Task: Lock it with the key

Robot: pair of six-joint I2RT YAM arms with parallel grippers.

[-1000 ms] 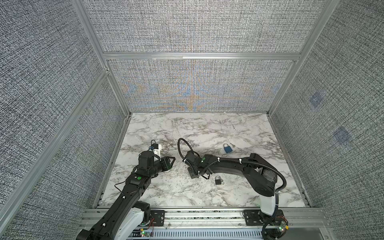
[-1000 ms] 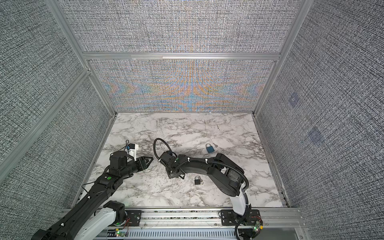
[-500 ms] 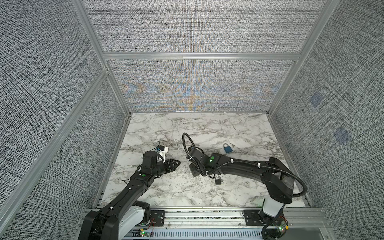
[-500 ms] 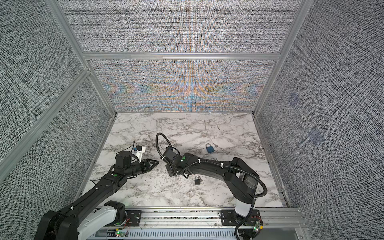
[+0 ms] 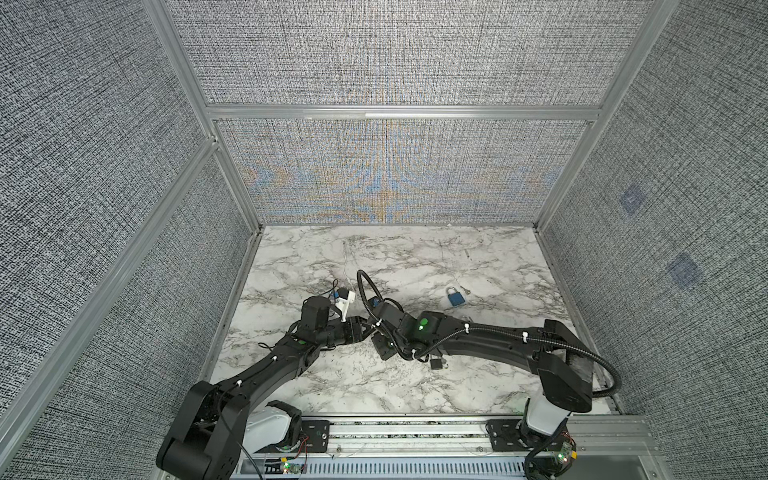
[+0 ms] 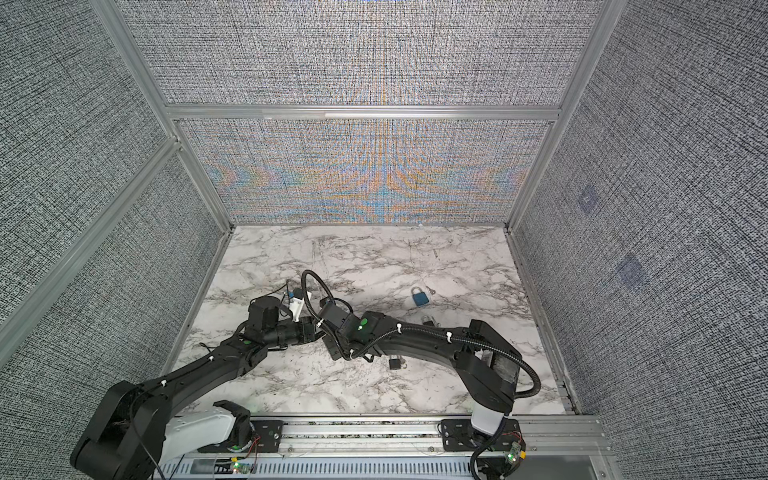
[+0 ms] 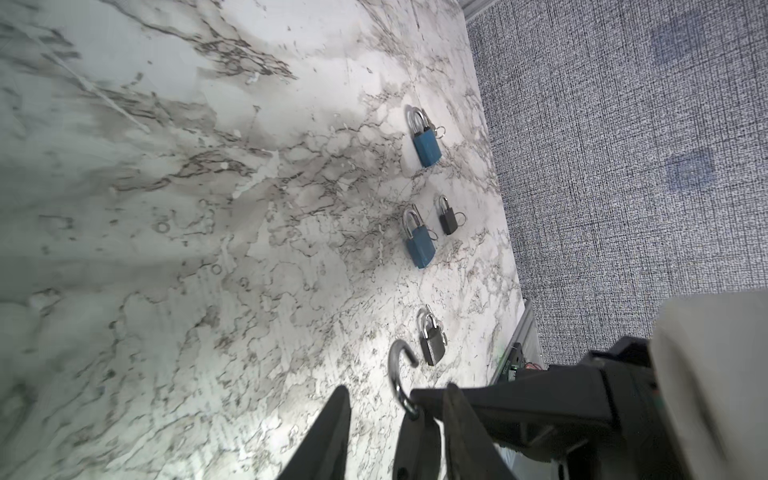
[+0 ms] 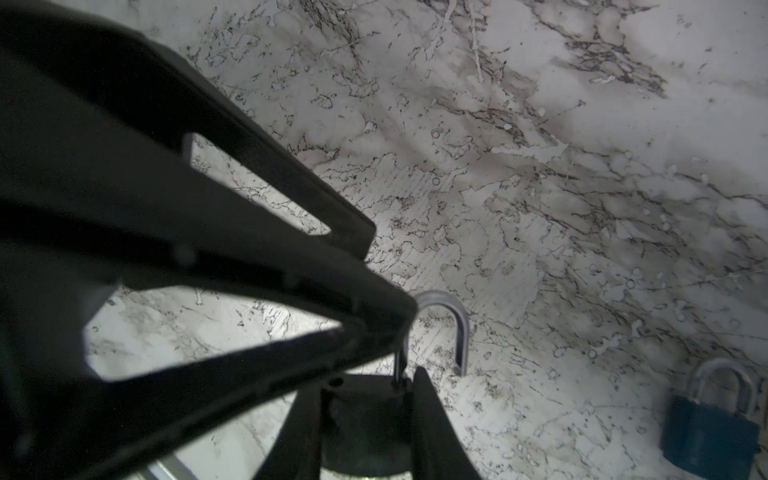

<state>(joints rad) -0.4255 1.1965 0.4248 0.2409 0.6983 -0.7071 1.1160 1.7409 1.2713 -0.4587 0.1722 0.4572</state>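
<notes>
Right gripper [image 8: 363, 384]: fingers closed on the body of a black padlock [image 8: 365, 419]; the body sits squarely between them.
Shackle [image 8: 455, 320]: sprung open; its short leg hangs free of the body.
Left gripper [image 7: 395, 388]: fingers partly spread, holding nothing; both fingertips stand clear of the shackle.
Location: both grippers meet over the marble table [image 5: 374, 257], left of centre, in the near half (the held padlock is hidden under the arms in both top views).
Elsewhere: a blue padlock [image 5: 456, 297] lies flat to the far right of the meeting point, well apart; a small dark padlock [image 5: 436, 364] lies on the table just on the near side of the right arm.
</notes>
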